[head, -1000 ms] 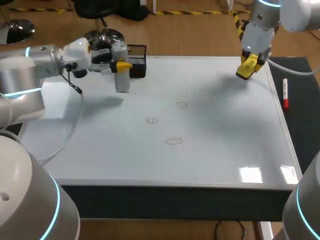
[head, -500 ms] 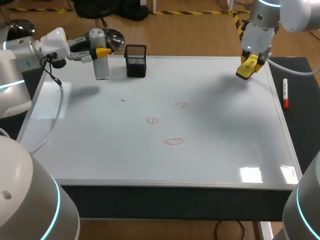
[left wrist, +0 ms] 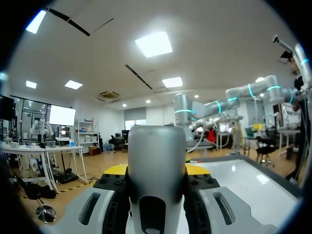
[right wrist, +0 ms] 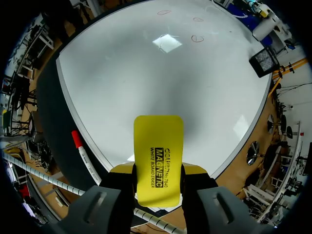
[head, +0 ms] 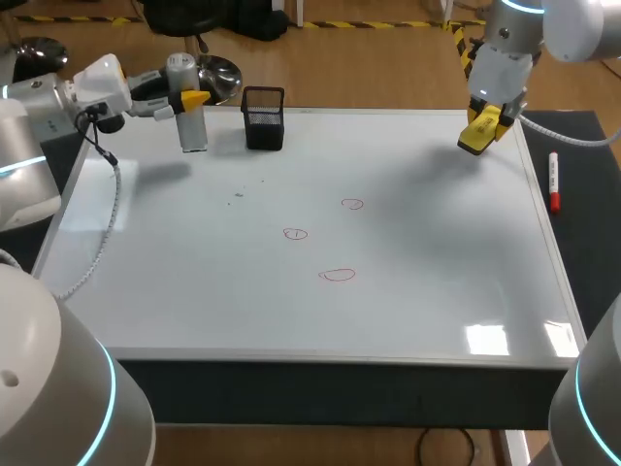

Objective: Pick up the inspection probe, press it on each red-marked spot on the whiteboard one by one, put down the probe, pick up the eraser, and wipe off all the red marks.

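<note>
The smooth grey cylindrical inspection probe [left wrist: 156, 161], rounded at its top, stands upright between the left gripper's [head: 190, 100] jaws, clamped from both sides. The right gripper [right wrist: 158, 169] grasps a flat yellow rectangular eraser [right wrist: 158, 144] with black print, which juts ahead of its fingers.

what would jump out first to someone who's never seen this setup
The left gripper holds a grey probe upright over the whiteboard at its far left corner, next to a black mesh holder. The right gripper grips a yellow eraser above the far right edge. Three small red marks sit near the board's middle.
</note>
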